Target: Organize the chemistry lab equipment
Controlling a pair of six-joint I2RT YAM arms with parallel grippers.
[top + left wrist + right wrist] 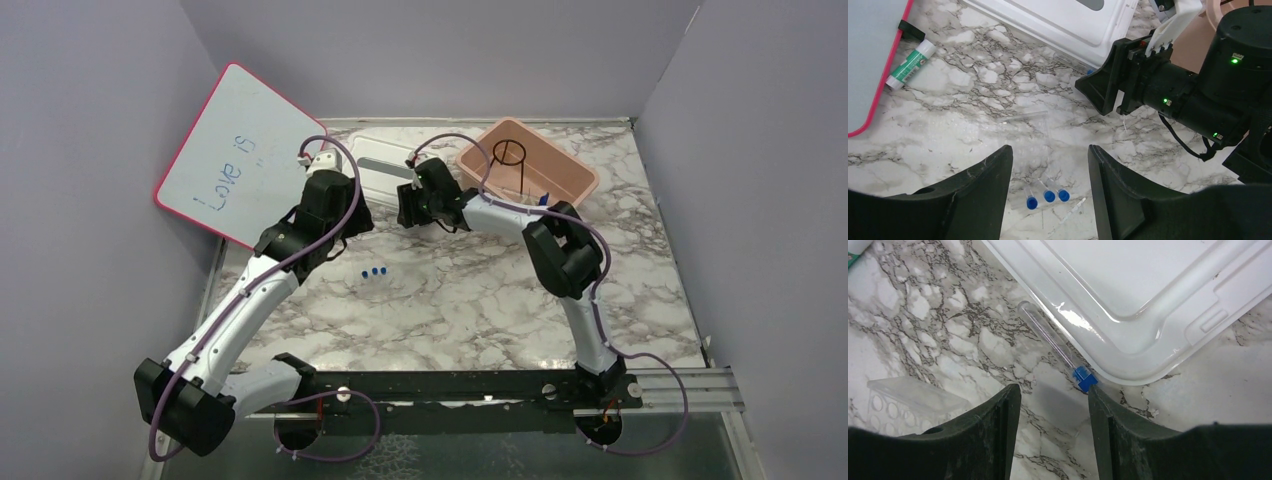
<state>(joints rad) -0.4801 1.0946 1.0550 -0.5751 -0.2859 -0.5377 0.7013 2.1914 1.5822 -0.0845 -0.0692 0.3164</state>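
Three clear tubes with blue caps [373, 271] stand side by side in a clear rack on the marble table; in the left wrist view they [1048, 195] are low between my fingers. My left gripper [1048, 155] is open and empty above them, and in the top view it [352, 228] hangs just behind them. Another clear tube with a blue cap [1054, 344] lies against the edge of a white lid [1148, 300]. My right gripper [1053, 395] is open and empty just short of that cap, and shows in the top view [405, 207]. A black wire ring stand [509, 150] stands in the pink bin [580, 180].
The clear plastic tube rack [908, 400] lies left of my right gripper. A green-and-white glue stick [910, 62] lies by the pink-framed whiteboard [240, 150], which leans on the left wall. The white lid [380, 165] lies at the back middle. The two grippers are close together.
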